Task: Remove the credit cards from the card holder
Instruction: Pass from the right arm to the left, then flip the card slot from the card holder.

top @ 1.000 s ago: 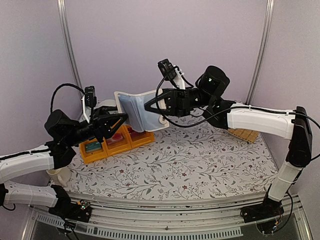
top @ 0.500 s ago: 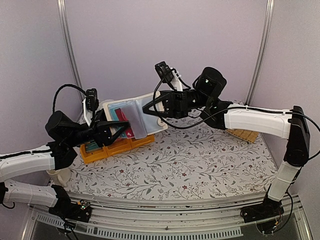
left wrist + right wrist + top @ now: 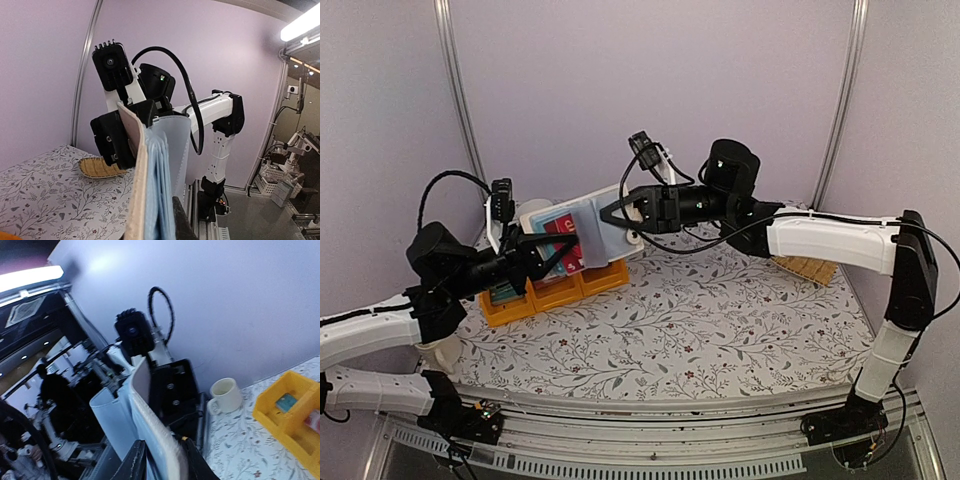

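Note:
The card holder [image 3: 592, 232] hangs in the air above the yellow bins, tilted, with both grippers on it. A red credit card [image 3: 562, 226] and a teal edge show in its clear sleeves. My left gripper [image 3: 563, 252] is shut on its lower left part. In the left wrist view the card holder [image 3: 159, 180] is edge-on, whitish cover left, blue leaves right, with the left gripper [image 3: 156, 226] round it and one dark finger [image 3: 181, 222] against the leaves. My right gripper [image 3: 612, 212] is loosely open round the upper right edge. The right gripper [image 3: 162, 465] has cover and leaves [image 3: 150, 425] between its fingers.
Yellow bins [image 3: 558, 290] stand under the holder, one with a teal card [image 3: 505, 293]; they also show in the right wrist view [image 3: 292, 412]. A white mug [image 3: 225, 394] stands at the table's left edge. A straw basket [image 3: 808, 268] lies at the back right.
The holder has swung left and lower, from upright to tilted, so its cards now face the camera. The left gripper closed on it. The right arm followed leftward.

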`<move>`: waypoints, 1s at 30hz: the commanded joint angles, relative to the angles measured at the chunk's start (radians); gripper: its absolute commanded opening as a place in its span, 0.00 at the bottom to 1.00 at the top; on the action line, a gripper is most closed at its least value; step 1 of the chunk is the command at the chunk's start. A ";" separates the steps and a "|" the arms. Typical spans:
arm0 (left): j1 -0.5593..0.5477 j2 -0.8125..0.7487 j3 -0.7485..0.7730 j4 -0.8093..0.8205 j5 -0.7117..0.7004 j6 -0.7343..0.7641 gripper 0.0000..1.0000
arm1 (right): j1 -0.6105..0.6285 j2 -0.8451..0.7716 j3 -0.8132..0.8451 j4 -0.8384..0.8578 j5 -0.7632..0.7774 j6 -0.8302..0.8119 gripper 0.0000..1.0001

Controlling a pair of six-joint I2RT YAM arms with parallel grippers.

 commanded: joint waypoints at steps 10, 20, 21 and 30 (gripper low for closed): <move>-0.009 -0.032 0.049 -0.312 -0.439 0.060 0.00 | 0.025 -0.234 -0.030 -0.620 0.917 -0.512 0.50; -0.009 -0.013 0.051 -0.282 -0.419 0.026 0.00 | 0.162 -0.073 0.073 -0.577 0.709 -0.650 0.61; -0.010 -0.015 0.049 -0.275 -0.408 0.018 0.00 | 0.162 -0.057 0.083 -0.582 0.679 -0.639 0.61; -0.008 -0.013 -0.008 -0.136 -0.293 -0.087 0.00 | 0.161 -0.023 0.104 -0.610 0.684 -0.619 0.30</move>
